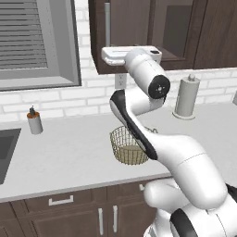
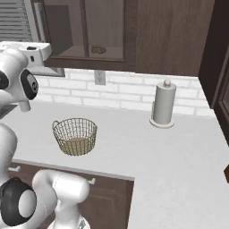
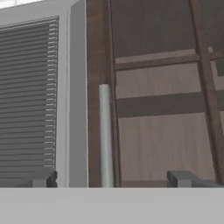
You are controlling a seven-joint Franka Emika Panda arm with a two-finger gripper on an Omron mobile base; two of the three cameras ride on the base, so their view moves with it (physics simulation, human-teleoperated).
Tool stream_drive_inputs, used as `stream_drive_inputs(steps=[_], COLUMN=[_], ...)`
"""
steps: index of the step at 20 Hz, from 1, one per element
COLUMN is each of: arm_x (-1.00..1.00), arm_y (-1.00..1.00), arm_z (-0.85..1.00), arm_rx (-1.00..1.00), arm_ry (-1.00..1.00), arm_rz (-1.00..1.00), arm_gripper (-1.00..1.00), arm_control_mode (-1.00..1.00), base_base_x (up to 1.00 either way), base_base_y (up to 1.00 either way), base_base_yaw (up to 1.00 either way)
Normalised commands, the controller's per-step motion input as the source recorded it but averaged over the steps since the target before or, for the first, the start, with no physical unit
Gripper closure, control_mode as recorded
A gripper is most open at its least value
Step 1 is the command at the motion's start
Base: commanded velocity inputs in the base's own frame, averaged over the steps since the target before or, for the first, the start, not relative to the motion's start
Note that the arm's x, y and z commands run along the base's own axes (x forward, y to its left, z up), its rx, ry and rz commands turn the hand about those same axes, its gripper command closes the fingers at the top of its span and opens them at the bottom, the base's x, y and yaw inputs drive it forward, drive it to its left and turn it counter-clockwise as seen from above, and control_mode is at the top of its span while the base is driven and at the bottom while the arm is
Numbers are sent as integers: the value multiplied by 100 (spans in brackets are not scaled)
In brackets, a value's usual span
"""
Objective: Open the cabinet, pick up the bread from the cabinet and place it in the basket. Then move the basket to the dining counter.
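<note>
Right now the arm is raised up to the cabinet (image 1: 152, 28), and the end effector (image 3: 109, 179) sits square in front of the slim vertical handle (image 3: 105, 135) on the left-hand door, its two dark tips spread wide on either side of the bar and touching nothing. By the look of it, this is the approach to the very first step: the glass-paned doors look shut, so nothing on the list is done yet.

Look through the pane in the right base view and there it is: the bread (image 2: 98, 49), a small lumpy golden-brown piece, resting on the lower shelf inside the cabinet, behind the glass, a little to the right of where the hand is working. It appears tiny against the shelf.

Down on the white surface (image 2: 170, 156) stands the basket (image 2: 75, 136), round tan wire mesh, wider at the rim, upright and with nothing in it, roughly below the cabinet. A paper towel roll (image 2: 163, 105) stands well apart to its right, near the brick wall.

Left to do, as I judge it: close on the handle, swing the door, fetch the bread, drop it in the basket, then carry the basket off to the dining counter.
</note>
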Motion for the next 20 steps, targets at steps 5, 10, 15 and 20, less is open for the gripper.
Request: stream_drive_inputs(steps=[5, 10, 15, 20], arm_x=[56, 53, 49, 51], arm_y=[8, 15, 15, 19], arm_z=[0, 0, 0, 0], arm_rx=[-1, -2, 0, 0], arm_ry=[0, 0, 0, 0], arm_rz=[0, -1, -1, -1], arm_gripper=[-100, -100, -100, -100], arm_control_mode=[-100, -100, -100, -100], base_base_x=[0, 0, 0, 0], base_base_y=[0, 0, 0, 0], base_base_yaw=[0, 0, 0, 0])
